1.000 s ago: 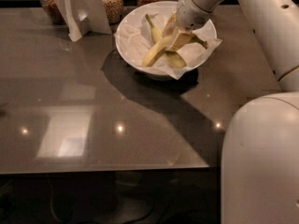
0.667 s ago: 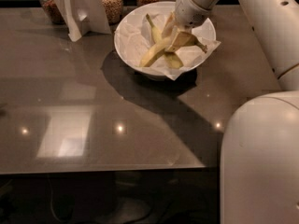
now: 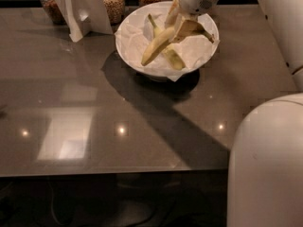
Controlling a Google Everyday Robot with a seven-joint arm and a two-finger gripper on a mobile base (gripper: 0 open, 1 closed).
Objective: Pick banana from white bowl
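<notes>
The white bowl (image 3: 142, 68), lined with crumpled white paper, stands at the back middle of the dark table. My gripper (image 3: 182, 25) hangs over the bowl's right half and is shut on the banana (image 3: 156, 46) around its middle. The banana is pale yellow and slants down to the left, with its free tip low over the paper. Its thin dark stem pokes out to the right of the gripper. A shorter, greener banana (image 3: 173, 59) lies in the bowl beneath it.
Glass jars of grain (image 3: 113, 1) stand along the table's back edge. A folded white card stand (image 3: 78, 8) is left of the bowl. My arm (image 3: 279, 27) runs down the right side and my white body (image 3: 265, 164) fills the front right corner.
The gripper has risen a little with the banana, so the banana slants more steeply. More of the greener banana now shows beneath it.
</notes>
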